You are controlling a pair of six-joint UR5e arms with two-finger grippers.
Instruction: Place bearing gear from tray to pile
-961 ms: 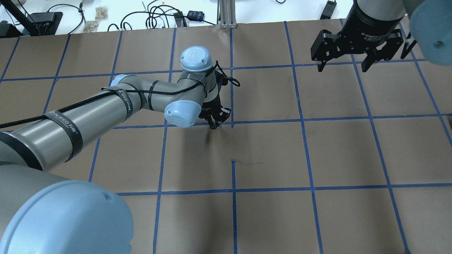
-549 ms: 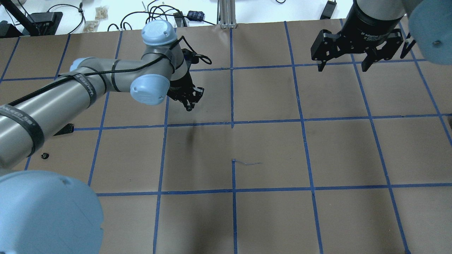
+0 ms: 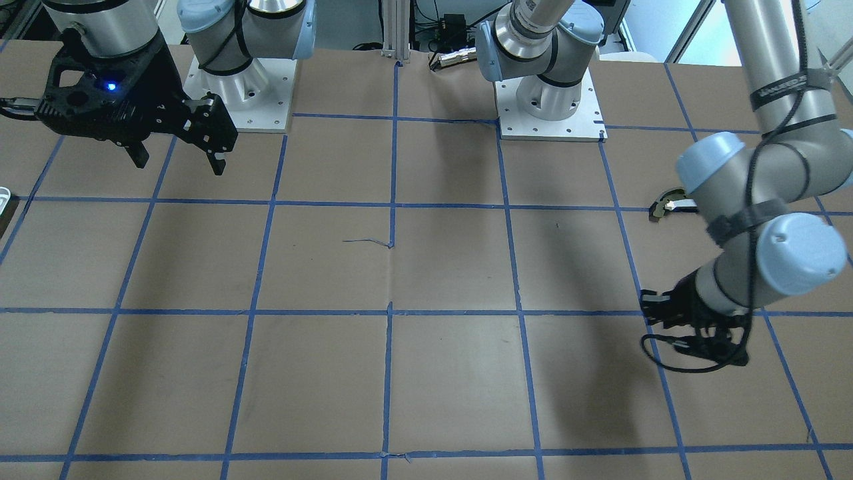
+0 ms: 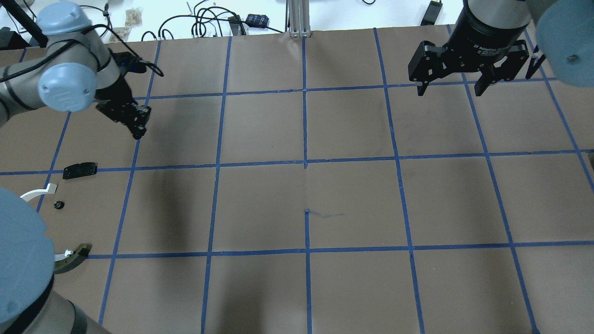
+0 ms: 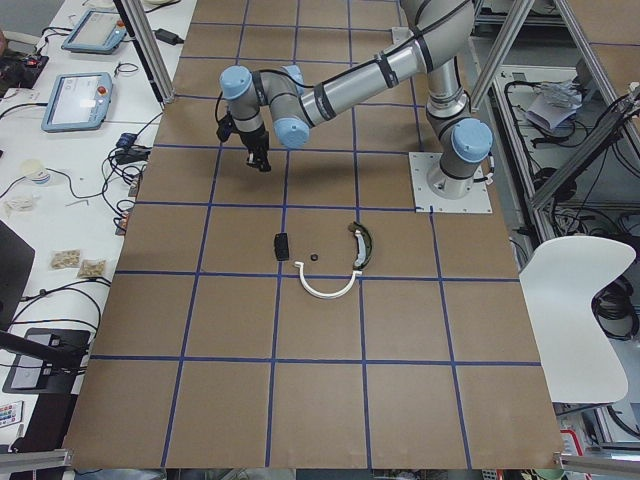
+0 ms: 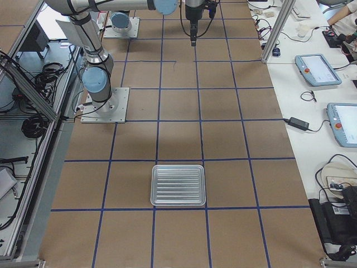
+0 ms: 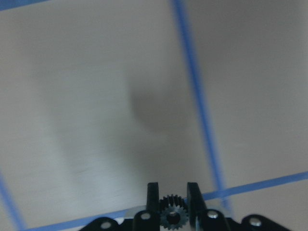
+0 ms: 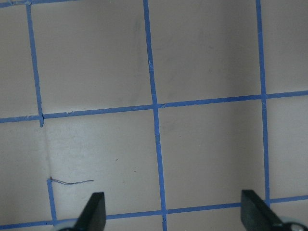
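Note:
My left gripper (image 4: 137, 133) is shut on a small black toothed bearing gear (image 7: 169, 216), which sits between the two fingers in the left wrist view. It hangs above bare table at the far left. The pile lies nearer the robot and to the left of it: a flat black plate (image 4: 80, 170), a white arc (image 4: 35, 192), a small black part (image 4: 58, 204) and a dark curved piece (image 4: 69, 259). The ribbed tray (image 6: 178, 185) is empty at the table's right end. My right gripper (image 4: 449, 90) is open and empty, held high at the far right.
The table is brown paper with a blue tape grid (image 4: 305, 162). Cables and small boxes (image 4: 218, 21) lie beyond the far edge. The pile also shows in the exterior left view, around the white arc (image 5: 328, 290). A sliver of the tray (image 3: 3, 199) shows in the front-facing view.
My left arm has swung from the table's middle to its far left, now shut on the gear. The pile has come into view from under the arm. The right arm has not moved.

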